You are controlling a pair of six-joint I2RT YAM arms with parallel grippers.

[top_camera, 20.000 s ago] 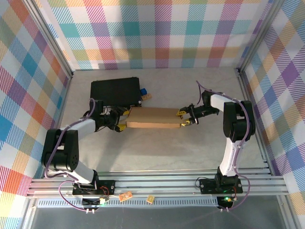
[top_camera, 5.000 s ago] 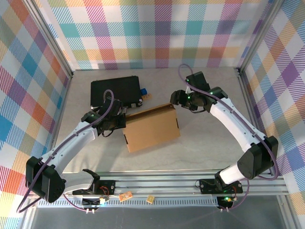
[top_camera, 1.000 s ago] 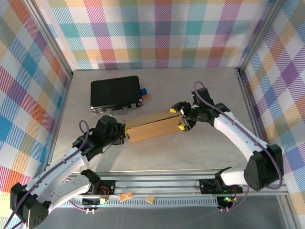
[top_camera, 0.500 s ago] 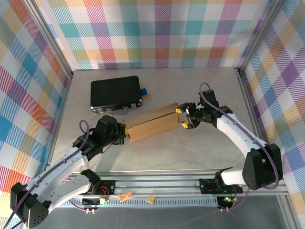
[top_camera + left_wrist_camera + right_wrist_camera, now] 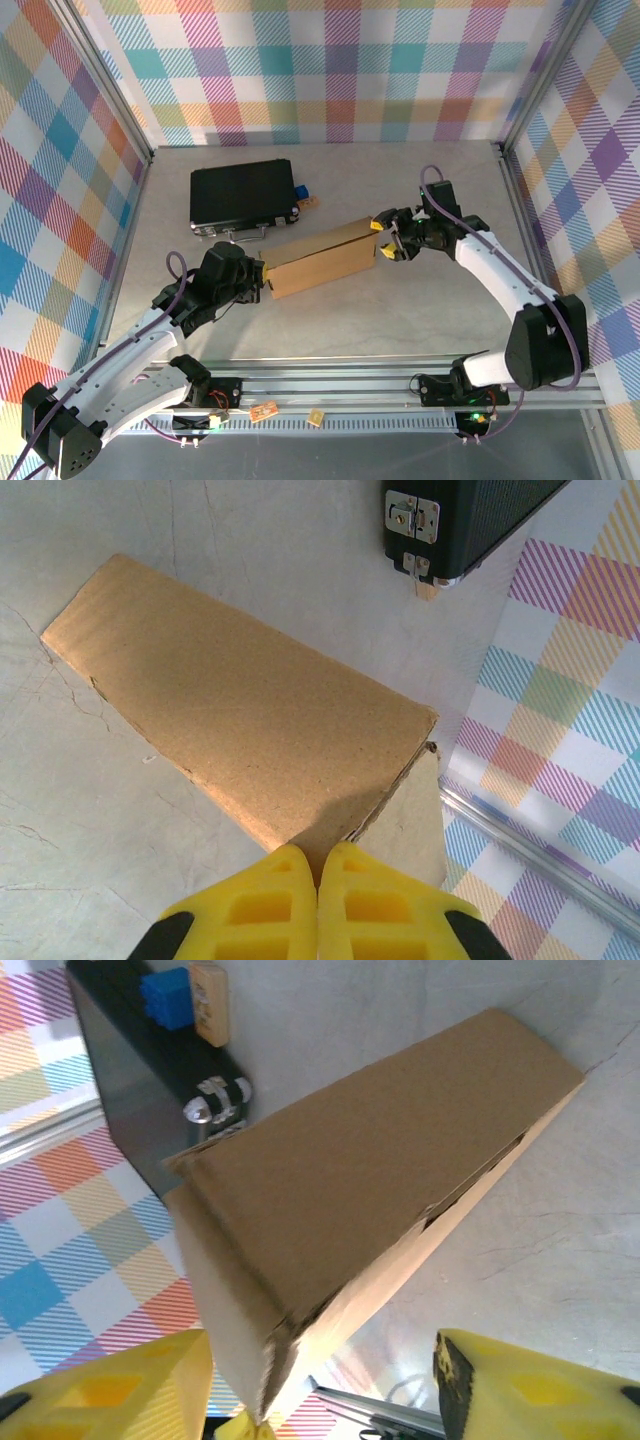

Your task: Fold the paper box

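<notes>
The plain brown corrugated cardboard paper box is opened up and slightly askew mid-table, just in front of the black rectangular hard case, with a claw at each end. It is probably light and stiff across its panels but weak at creases and edges, likely to slide on the smooth surface and spring back unless pinned, so the thin end flaps are the sensible places to grip. The left gripper is pressed closed, apparently nipping the box's near corner, though its yellow fingertips cover the contact itself. The right gripper straddles the opposite end with jaws apart, one finger clearly off the cardboard. The underside and inner tabs are hidden, and a side seam gapes slightly.
</notes>
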